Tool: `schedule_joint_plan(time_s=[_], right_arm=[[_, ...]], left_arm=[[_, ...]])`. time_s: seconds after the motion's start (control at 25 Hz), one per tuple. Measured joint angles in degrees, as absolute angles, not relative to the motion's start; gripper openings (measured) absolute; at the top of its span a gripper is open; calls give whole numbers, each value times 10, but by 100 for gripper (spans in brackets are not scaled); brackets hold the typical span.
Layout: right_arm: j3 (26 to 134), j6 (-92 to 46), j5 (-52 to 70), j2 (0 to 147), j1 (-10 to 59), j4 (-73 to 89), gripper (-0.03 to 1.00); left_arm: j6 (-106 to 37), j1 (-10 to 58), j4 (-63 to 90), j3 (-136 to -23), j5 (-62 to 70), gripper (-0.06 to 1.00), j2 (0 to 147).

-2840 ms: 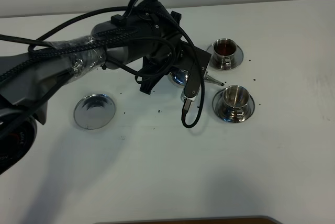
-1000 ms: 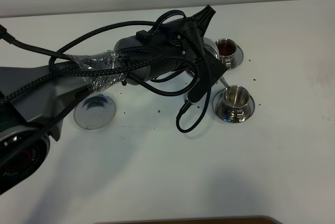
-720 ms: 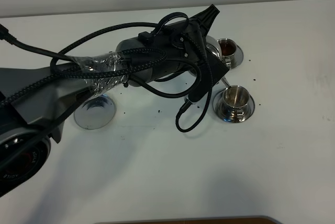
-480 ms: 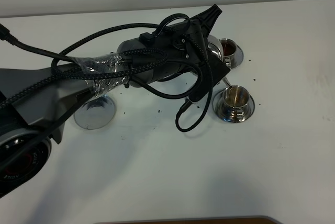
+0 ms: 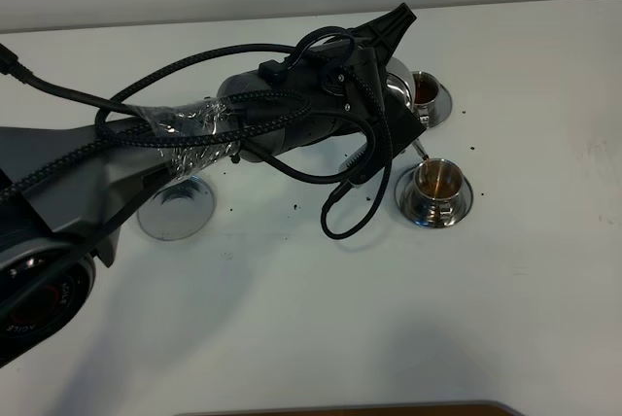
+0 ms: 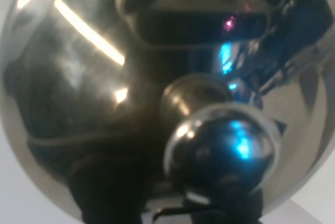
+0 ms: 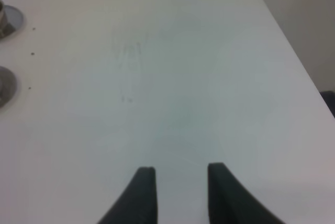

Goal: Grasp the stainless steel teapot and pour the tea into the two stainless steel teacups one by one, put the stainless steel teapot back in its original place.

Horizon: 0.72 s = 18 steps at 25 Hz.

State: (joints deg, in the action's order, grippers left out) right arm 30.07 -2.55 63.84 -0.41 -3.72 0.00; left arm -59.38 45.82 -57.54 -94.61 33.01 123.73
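over near teacup (image 5: 434, 181), left claw (image 5: 390, 33) clamping teapot (image 6: 99, 82)

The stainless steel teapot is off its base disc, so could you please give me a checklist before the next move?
1. Tea in far teacup: ok, dark liquid shows.
2. Tea in near teacup: ok, brown liquid shows; level cannot tell.
3. The stainless steel teapot has its spout aimed at the near teacup: ok.
4. Grip on teapot handle: cannot tell, the left arm hides it.
5. The base disc is free for return: ok where visible; arm covers part.
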Motion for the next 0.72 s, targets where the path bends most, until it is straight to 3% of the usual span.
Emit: schedule_joint_plan(time_s=[0.72], right_arm=[[301,-26,638,-4,-37,0,24]], left_arm=[[-606,458,-605,-946,300,25,1237]])
